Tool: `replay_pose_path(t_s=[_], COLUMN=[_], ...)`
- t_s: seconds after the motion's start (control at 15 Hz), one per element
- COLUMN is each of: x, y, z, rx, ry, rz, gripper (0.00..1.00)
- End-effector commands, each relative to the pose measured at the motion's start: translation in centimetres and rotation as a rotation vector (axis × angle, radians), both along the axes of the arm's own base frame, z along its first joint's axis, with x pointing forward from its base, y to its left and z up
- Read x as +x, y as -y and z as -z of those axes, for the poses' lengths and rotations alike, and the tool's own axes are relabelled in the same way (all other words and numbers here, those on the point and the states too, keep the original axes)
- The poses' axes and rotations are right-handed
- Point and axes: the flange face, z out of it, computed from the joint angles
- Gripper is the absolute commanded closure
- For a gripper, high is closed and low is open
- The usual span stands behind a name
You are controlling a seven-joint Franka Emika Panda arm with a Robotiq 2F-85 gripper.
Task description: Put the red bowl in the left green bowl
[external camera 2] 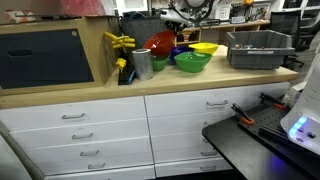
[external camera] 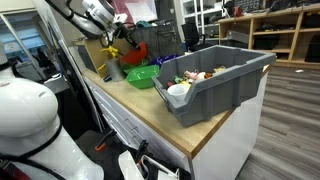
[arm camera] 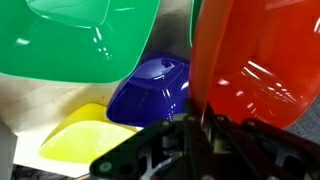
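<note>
— Gripper sits closest to the wrist camera. What is it doing?

— It's pinched tight on the rim of the red bowl, which hangs tilted, almost on edge.

— Where is that, going by the metal cup?

— In an exterior view the red bowl is just beside the cup and higher than it, over the left green bowl. That bowl stands right next to the cup. The other green bowl comes next out from the cup, with a blue bowl and a yellow bowl behind it.

— So which step is this?

— The carry, I'd say: the bowl is lifted and over its target, not yet set down. The next move calls for levelling it, centring it over the left green bowl, and lowering until it nests. Only then should the fingers spread.

— And the surface and the room?

— It's a wooden countertop over white drawers. A grey bin of odds and ends sits well apart from the cup, at the counter's end. Shelving and benches beyond suggest a lab or workshop.
</note>
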Motion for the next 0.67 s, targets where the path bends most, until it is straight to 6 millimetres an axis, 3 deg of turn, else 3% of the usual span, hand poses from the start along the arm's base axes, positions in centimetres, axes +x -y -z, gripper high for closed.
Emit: replay_pose_path(t_s=[0.0,0.6], x=[1.1,1.9], y=[-0.3,-0.8], z=[0.4,4.4], rx=[0.06,0.211], ry=[0.041,0.045], rz=[0.025,0.058], gripper=[0.98,0.98])
